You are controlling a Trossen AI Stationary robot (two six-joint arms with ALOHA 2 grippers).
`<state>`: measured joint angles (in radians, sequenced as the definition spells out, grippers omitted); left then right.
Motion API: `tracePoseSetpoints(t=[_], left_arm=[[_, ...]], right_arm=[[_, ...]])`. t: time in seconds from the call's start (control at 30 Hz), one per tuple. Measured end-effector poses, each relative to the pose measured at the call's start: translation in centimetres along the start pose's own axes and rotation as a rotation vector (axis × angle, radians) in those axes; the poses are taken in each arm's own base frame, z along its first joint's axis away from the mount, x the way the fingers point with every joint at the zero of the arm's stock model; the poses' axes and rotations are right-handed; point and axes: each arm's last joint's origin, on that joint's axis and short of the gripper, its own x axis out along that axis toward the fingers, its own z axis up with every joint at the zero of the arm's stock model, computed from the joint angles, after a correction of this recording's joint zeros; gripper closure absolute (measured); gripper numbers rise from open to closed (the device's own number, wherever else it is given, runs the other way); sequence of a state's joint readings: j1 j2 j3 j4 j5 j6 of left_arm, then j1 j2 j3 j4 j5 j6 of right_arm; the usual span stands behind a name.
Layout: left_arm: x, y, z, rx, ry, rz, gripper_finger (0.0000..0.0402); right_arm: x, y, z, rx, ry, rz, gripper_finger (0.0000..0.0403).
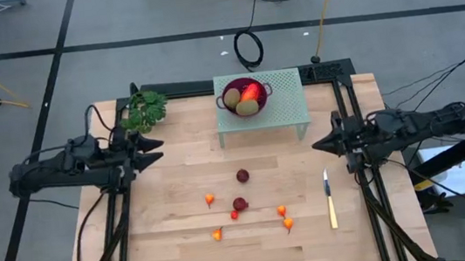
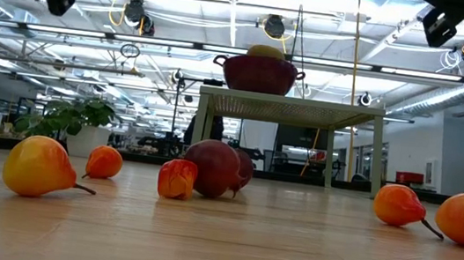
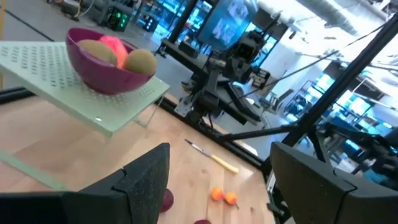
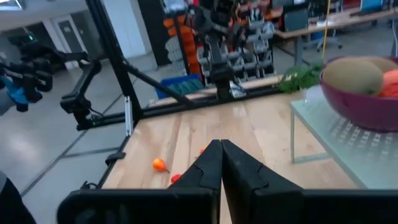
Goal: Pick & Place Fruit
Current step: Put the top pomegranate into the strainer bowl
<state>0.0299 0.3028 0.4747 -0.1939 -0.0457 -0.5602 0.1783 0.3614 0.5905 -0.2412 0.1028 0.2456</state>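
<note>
Lying between spread left tool point(image 1: 157, 144), pinched right tool point(image 1: 315, 146), fruit point(image 1: 240, 204).

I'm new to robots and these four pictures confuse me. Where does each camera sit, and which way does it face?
High view: above, looking straight down on the table; both arms show.
Low view: at tabletop height, facing the fruit; arm tips hang at top.
Left wrist view: on the left arm, over its open left claw, toward the bowl.
Right wrist view: on the right arm, over its shut right claw.
All share the bowl.
</note>
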Motion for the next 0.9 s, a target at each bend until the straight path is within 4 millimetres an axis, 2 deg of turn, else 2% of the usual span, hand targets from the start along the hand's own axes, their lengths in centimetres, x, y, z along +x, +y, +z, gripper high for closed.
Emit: tracePoseSetpoints(t=[0.33,0.63,0.9], left_arm=[[4.6,-0.6,-0.3,-0.071,0.139,0.007,0.0128],[8.7,-3.5,0.8,-0.070,0.271,0.019,0.0128],[12.7,-5.9,1.2,-0.053,0.370,0.100,0.0128]], right_arm=[[-2.4,-0.7,-1.6,0.010,-0.145,0.036,0.0401],[-3.9,-1.1,-2.7,-0.025,-0.198,0.048,0.0401],[-3.5,-1.3,-3.8,-0.015,-0.157,0.041,0.0401]])
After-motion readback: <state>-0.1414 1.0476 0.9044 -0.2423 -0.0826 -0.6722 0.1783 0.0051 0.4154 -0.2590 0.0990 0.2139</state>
